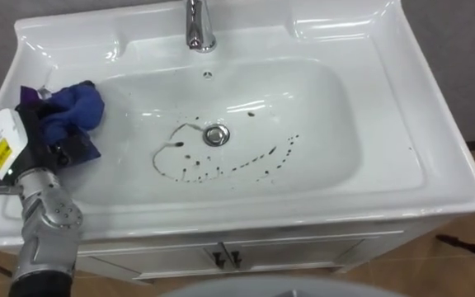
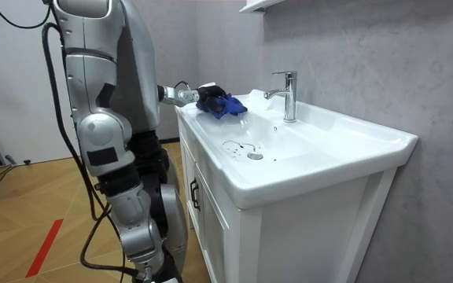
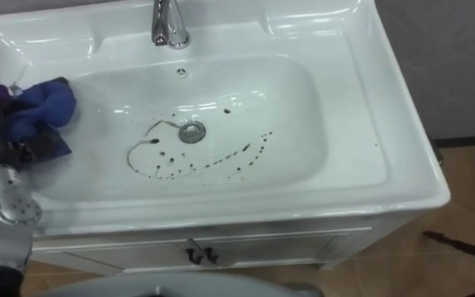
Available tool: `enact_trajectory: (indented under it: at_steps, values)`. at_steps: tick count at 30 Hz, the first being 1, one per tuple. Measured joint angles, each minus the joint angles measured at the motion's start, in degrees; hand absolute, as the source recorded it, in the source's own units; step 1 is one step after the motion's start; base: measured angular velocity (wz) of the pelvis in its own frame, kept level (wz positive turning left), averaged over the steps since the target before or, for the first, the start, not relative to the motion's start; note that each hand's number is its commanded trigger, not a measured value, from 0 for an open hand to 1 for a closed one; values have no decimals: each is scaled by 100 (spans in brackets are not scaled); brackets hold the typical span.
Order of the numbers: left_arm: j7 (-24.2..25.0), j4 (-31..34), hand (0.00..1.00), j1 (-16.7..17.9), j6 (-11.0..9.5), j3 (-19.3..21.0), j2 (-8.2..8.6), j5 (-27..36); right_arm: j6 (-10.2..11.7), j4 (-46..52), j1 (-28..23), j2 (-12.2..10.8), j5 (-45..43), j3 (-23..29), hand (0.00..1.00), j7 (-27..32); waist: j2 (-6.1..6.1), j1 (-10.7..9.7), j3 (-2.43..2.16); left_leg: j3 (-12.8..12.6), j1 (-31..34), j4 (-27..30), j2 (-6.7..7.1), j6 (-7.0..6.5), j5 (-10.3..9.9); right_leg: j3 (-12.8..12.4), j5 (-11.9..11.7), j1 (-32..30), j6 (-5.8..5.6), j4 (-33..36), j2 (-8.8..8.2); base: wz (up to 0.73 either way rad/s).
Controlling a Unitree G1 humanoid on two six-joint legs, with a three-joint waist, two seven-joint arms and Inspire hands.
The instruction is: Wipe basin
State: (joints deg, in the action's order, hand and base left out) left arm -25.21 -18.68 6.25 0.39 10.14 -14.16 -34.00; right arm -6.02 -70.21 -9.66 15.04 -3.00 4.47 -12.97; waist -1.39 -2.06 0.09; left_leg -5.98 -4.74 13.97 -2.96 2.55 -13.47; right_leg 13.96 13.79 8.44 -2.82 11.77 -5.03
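My left hand (image 1: 41,132) is closed around the blue cloth (image 1: 79,106) and holds it at the left edge of the white basin (image 1: 435,186). Dark stains (image 1: 221,170) lie around the drain (image 1: 215,135), apart from the cloth

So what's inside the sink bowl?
The bowl has a metal drain in the middle, with dark smears and spots around it. At its left edge the left robot hand holds a blue cloth. Whatever is under the cloth is covered.

Grey plaster wall (image 2: 352,47), wood floor (image 2: 22,204), white vanity cabinet (image 2: 305,236)
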Motion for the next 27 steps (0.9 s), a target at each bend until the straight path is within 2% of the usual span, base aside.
enact_trajectory:
  at_steps: [3,5,7,12,21,27]
  values:
    - [-7,274,100,-1,-90,-285,-1,7,122,-2,66,-15,3,-111,0,22,29,-58,33,8,74,40,0,0,0,3,0,-60,1,17,-1,1]
    - [-8,428,100,-9,-169,-440,0,5,182,-3,94,-40,17,-111,0,23,32,-84,33,5,118,67,-5,0,0,-7,-1,-112,1,41,0,-2]
    - [-14,541,100,-21,-349,-585,-1,4,272,-35,129,-77,26,-110,0,26,62,-130,61,-1,143,69,-17,0,0,-1,-1,-157,2,77,2,0]
    - [-16,653,100,-54,-444,-767,-2,-2,351,-97,180,-97,44,-110,0,31,60,-263,53,-8,262,99,-22,0,0,-28,-8,-283,12,96,6,-2]
    - [-169,887,100,-174,-578,-873,-8,-225,354,-109,166,-91,279,-127,0,29,26,-262,36,-76,297,129,-29,0,0,-136,-21,-344,28,105,14,-4]
    - [-171,886,100,-173,-576,-1046,-6,-460,355,-93,158,-84,236,-146,0,30,6,-275,36,-85,300,139,-33,0,0,-129,-41,-345,30,102,14,0]
